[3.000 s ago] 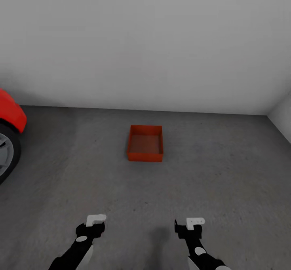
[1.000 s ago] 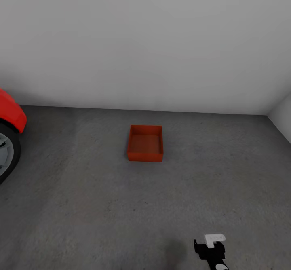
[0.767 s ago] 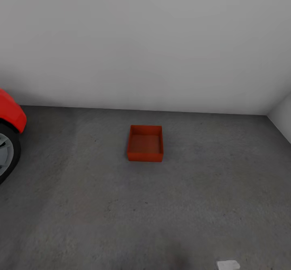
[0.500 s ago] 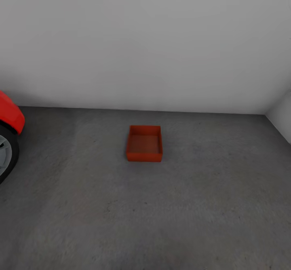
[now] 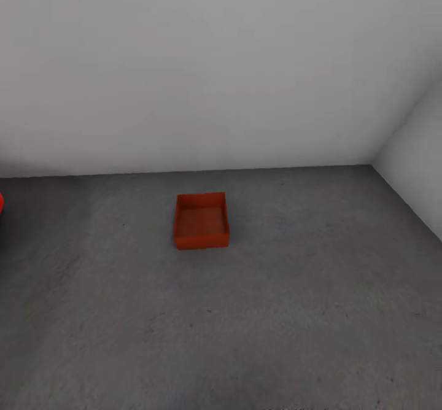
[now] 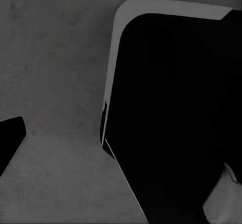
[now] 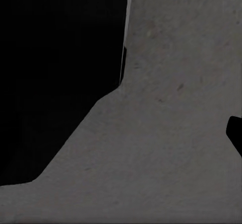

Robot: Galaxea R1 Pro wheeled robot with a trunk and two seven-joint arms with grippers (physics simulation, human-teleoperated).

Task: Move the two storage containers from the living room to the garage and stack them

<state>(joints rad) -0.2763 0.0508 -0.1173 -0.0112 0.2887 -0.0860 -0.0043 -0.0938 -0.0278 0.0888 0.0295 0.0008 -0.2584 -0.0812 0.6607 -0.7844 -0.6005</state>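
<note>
- One storage container [image 5: 201, 220] is seen on the garage floor [image 5: 276, 312], near the white wall [image 5: 215, 60].
- No hand can be made out, so open or closed cannot be told.
- The second container should be fetched, then lowered straight and level onto this one.

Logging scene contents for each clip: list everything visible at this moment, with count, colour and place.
container: one, red-orange, open-topped, nothing visible inside, standing on the floor near the middle of the head view, short of the back wall.
floor: one, dark grey mottled concrete, across the lower half of the head view and in both wrist views.
walls: two, white, one behind the container and one at the right, meeting in a corner.
car: one, red, just a sliver at the left edge.
robot body: dark with a pale edge, large in the left wrist view; a dark mass also in the right wrist view.
</note>
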